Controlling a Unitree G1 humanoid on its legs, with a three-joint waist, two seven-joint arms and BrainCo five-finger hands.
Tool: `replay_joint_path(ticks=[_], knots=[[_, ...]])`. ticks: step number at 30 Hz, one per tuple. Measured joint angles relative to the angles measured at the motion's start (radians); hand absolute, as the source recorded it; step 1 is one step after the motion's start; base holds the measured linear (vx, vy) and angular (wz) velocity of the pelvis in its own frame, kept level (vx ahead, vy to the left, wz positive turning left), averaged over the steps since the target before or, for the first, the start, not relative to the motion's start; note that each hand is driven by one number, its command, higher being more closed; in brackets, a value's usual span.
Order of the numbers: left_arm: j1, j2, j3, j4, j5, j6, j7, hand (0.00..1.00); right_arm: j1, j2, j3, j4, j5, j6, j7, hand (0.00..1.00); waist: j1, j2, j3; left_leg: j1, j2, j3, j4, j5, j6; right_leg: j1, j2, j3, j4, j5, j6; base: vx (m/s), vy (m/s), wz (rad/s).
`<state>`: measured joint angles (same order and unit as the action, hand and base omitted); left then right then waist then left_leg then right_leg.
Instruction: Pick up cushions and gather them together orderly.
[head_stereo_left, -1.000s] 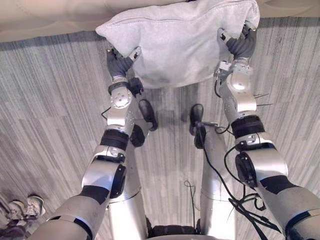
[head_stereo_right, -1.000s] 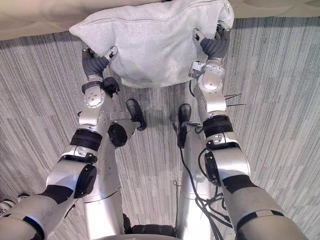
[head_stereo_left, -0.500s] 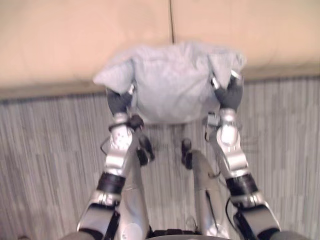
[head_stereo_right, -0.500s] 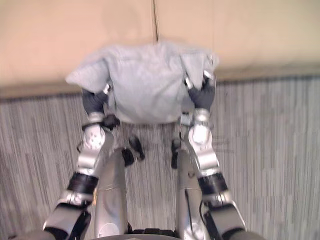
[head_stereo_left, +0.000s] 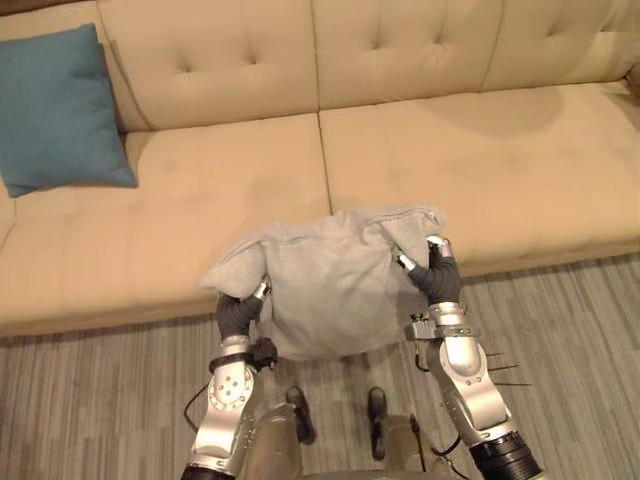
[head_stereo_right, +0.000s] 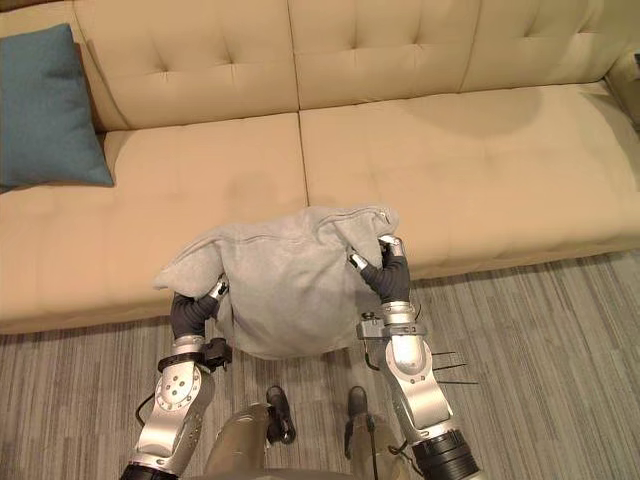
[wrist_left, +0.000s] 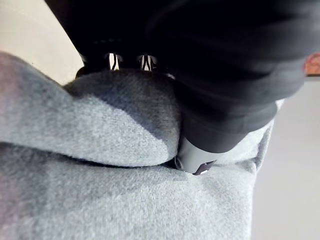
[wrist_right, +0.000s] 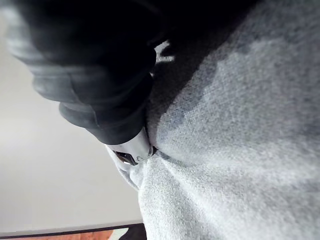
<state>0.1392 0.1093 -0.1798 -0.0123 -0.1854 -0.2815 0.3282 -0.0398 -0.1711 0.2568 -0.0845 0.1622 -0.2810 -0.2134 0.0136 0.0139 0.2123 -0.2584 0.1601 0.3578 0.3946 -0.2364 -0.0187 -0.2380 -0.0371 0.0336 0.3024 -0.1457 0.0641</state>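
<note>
Clearly the grey cushion (head_stereo_left: 335, 290) was lifted, hanging over the front edge of the sofa (head_stereo_left: 500, 160) and sagging between both hands. The left hand (head_stereo_left: 240, 312) had its fingers curled into the cloth on one side, and the right hand (head_stereo_left: 435, 277) clutched a fold on the other. The teal cushion (head_stereo_left: 55, 105) leaned at the sofa's left end, well apart. Pick-up looked done; bringing the two neatly together was not.
</note>
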Motion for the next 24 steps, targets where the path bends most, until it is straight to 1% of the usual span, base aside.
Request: replay_joint_path(ticks=[1,2,3,4,5,6,7,8,9,10,11,12,13,14,15,16,17,18,19,20,21,22,23,24], knots=[[0.0,0.008,-0.001,-0.001,0.0,0.001,0.0,1.0,-0.023,-0.001,0.0,0.039,-0.007,0.0,0.0,1.0,0.0,-0.001,0.001,0.025,0.003,0.0,-0.003,-0.02,0.001,-0.039,0.003,0.0,0.115,-0.006,0.009,0.07,0.053,-0.16],[0.0,0.015,-0.004,-0.001,0.0,0.002,-0.001,1.0,-0.031,-0.002,0.0,0.059,-0.008,0.001,0.0,1.0,-0.003,-0.001,0.001,0.039,0.007,0.002,-0.002,-0.025,0.001,-0.068,0.001,0.0,0.194,-0.007,0.021,0.05,0.026,-0.13],[0.001,0.024,-0.01,-0.001,0.0,0.003,-0.002,1.0,-0.04,-0.004,-0.001,0.081,-0.009,0.002,-0.001,1.0,-0.005,-0.001,0.001,0.063,0.003,0.005,-0.002,-0.037,-0.002,-0.111,-0.003,0.0,0.314,0.004,0.066,0.04,-0.013,-0.01],[0.002,0.035,-0.012,-0.001,0.0,0.004,-0.003,1.0,-0.045,-0.003,-0.001,0.107,-0.015,0.002,-0.001,1.0,-0.006,-0.002,0.002,0.103,-0.004,0.002,-0.004,-0.065,0.017,-0.172,-0.02,-0.004,0.467,0.047,0.094,0.09,-0.022,0.12],[0.003,0.04,-0.012,-0.002,0.001,0.007,-0.003,1.0,-0.045,-0.004,0.0,0.122,-0.018,0.006,-0.001,1.0,-0.017,-0.001,0.003,0.14,-0.01,-0.005,-0.009,-0.086,0.029,-0.188,-0.04,-0.041,0.523,0.0,0.034,0.11,-0.024,0.17],[0.003,0.04,-0.011,-0.003,0.002,0.007,-0.003,1.0,-0.047,-0.004,0.001,0.127,-0.019,0.007,-0.001,1.0,-0.019,-0.001,0.002,0.154,-0.012,-0.009,-0.01,-0.092,0.029,-0.194,-0.048,-0.059,0.51,-0.027,0.02,0.15,-0.047,0.25],[0.002,0.041,-0.01,-0.015,0.002,0.007,-0.003,1.0,-0.053,-0.007,0.008,0.134,-0.027,0.007,-0.001,1.0,-0.024,0.0,0.001,0.168,-0.013,-0.018,-0.021,-0.101,0.027,-0.214,-0.054,-0.091,0.425,-0.042,0.004,0.18,-0.07,0.24],[0.0,0.046,-0.011,-0.021,0.002,0.006,-0.003,1.0,-0.053,-0.015,0.011,0.135,-0.03,0.007,-0.001,1.0,-0.031,0.001,0.001,0.176,-0.016,-0.034,-0.037,-0.104,0.022,-0.228,-0.05,-0.097,0.316,-0.03,-0.004,0.27,-0.105,0.4],[-0.001,0.054,-0.011,-0.021,0.002,0.005,-0.003,1.0,-0.051,-0.016,0.012,0.135,-0.034,0.008,-0.001,1.0,-0.043,0.0,0.0,0.184,-0.026,-0.056,-0.062,-0.1,0.014,-0.236,-0.045,-0.095,0.181,0.008,-0.001,0.27,-0.113,0.62],[0.0,0.068,-0.013,-0.021,0.002,0.005,-0.003,1.0,-0.048,-0.023,0.013,0.135,-0.039,0.013,0.0,1.0,-0.06,-0.012,-0.006,0.195,-0.042,-0.078,-0.081,-0.098,-0.018,-0.231,-0.039,-0.078,0.013,0.09,0.0,0.44,-0.215,0.9],[-0.001,0.075,-0.026,-0.013,0.002,0.007,-0.009,1.0,-0.033,-0.035,0.013,0.135,-0.038,0.015,0.0,1.0,-0.073,-0.023,-0.013,0.216,-0.056,-0.113,-0.073,-0.118,-0.065,-0.224,-0.038,-0.037,-0.043,0.238,-0.016,0.33,-0.172,0.76],[0.0,0.06,-0.027,-0.002,0.003,0.01,-0.019,1.0,-0.032,-0.055,0.013,0.136,-0.039,0.019,0.0,1.0,-0.074,0.003,-0.012,0.225,-0.042,-0.123,-0.073,-0.123,-0.077,-0.223,-0.029,-0.047,-0.018,0.224,-0.032,0.55,-0.225,0.5],[0.007,0.029,-0.027,0.007,0.006,0.016,-0.03,1.0,-0.029,-0.078,0.012,0.137,-0.039,0.033,0.001,1.0,-0.075,0.046,-0.031,0.227,0.006,-0.145,-0.07,-0.104,-0.129,-0.222,0.002,-0.087,0.011,0.187,-0.056,0.39,-0.116,0.13],[0.004,0.029,-0.027,0.009,0.008,0.015,-0.032,1.0,-0.03,-0.078,0.012,0.136,-0.039,0.035,0.001,1.0,-0.076,0.046,-0.031,0.22,0.014,-0.158,-0.052,-0.092,-0.15,-0.219,0.008,-0.094,0.018,0.178,-0.067,0.57,-0.206,0.12],[-0.013,0.028,-0.027,0.023,0.011,0.016,-0.039,1.0,-0.031,-0.079,0.01,0.136,-0.04,0.036,0.001,1.0,-0.076,0.046,-0.032,0.178,0.037,-0.193,0.04,-0.063,-0.186,-0.202,0.02,-0.112,0.015,0.166,-0.082,0.45,-0.195,0.12],[-0.034,0.028,-0.026,0.051,0.011,0.016,-0.049,1.0,-0.031,-0.081,0.004,0.136,-0.043,0.037,0.001,1.0,-0.074,0.046,-0.031,0.107,0.062,-0.223,0.213,-0.011,-0.179,-0.166,0.031,-0.121,0.0,0.152,-0.098,0.44,-0.19,0.09],[-0.045,0.028,-0.025,0.073,0.01,0.018,-0.058,1.0,-0.03,-0.087,0.004,0.136,-0.046,0.038,0.001,1.0,-0.063,0.045,-0.03,0.059,0.081,-0.223,0.326,0.025,-0.162,-0.13,0.036,-0.121,-0.022,0.146,-0.106,0.4,-0.126,-0.01],[-0.057,0.026,-0.026,0.1,0.01,0.022,-0.067,1.0,-0.029,-0.094,0.001,0.136,-0.047,0.039,0.001,1.0,-0.054,0.045,-0.03,0.017,0.098,-0.22,0.451,0.019,-0.15,-0.072,0.039,-0.119,-0.06,0.144,-0.107,0.36,-0.061,-0.04],[-0.058,0.016,-0.027,0.107,0.01,0.025,-0.07,1.0,-0.028,-0.095,-0.009,0.128,-0.048,0.039,0.001,1.0,-0.054,0.045,-0.03,-0.021,0.103,-0.199,0.515,0.004,-0.125,-0.012,0.032,-0.118,-0.096,0.144,-0.107,0.33,-0.031,-0.03],[-0.059,0.011,-0.027,0.106,0.01,0.025,-0.075,1.0,-0.028,-0.095,-0.014,0.119,-0.049,0.039,0.001,1.0,-0.051,0.044,-0.03,-0.036,0.102,-0.183,0.513,-0.006,-0.107,0.011,0.026,-0.117,-0.112,0.144,-0.107,0.28,0.02,0.01],[-0.065,0.01,-0.027,0.106,0.01,0.024,-0.081,1.0,-0.03,-0.097,-0.018,0.099,-0.052,0.038,0.001,1.0,-0.05,0.044,-0.03,-0.065,0.102,-0.155,0.486,-0.022,-0.083,0.04,0.016,-0.114,-0.138,0.143,-0.106,0.26,0.093,-0.06],[-0.081,0.013,-0.026,0.106,0.01,0.024,-0.086,1.0,-0.036,-0.1,-0.024,0.091,-0.056,0.031,0.001,1.0,-0.045,0.045,-0.03,-0.097,0.1,-0.134,0.417,-0.028,-0.074,0.053,0.004,-0.113,-0.154,0.142,-0.105,0.23,0.118,-0.08],[-0.088,0.013,-0.026,0.106,0.01,0.024,-0.087,1.0,-0.038,-0.102,-0.028,0.091,-0.056,0.03,0.001,1.0,-0.044,0.045,-0.03,-0.11,0.097,-0.126,0.365,-0.028,-0.073,0.055,-0.002,-0.113,-0.155,0.141,-0.102,0.16,0.127,-0.11],[-0.094,0.013,-0.026,0.106,0.01,0.024,-0.087,1.0,-0.035,-0.103,-0.034,0.092,-0.057,0.03,0.001,1.0,-0.044,0.046,-0.031,-0.112,0.09,-0.116,0.247,-0.015,-0.082,0.061,-0.008,-0.112,-0.154,0.134,-0.089,0.14,0.198,-0.14]])
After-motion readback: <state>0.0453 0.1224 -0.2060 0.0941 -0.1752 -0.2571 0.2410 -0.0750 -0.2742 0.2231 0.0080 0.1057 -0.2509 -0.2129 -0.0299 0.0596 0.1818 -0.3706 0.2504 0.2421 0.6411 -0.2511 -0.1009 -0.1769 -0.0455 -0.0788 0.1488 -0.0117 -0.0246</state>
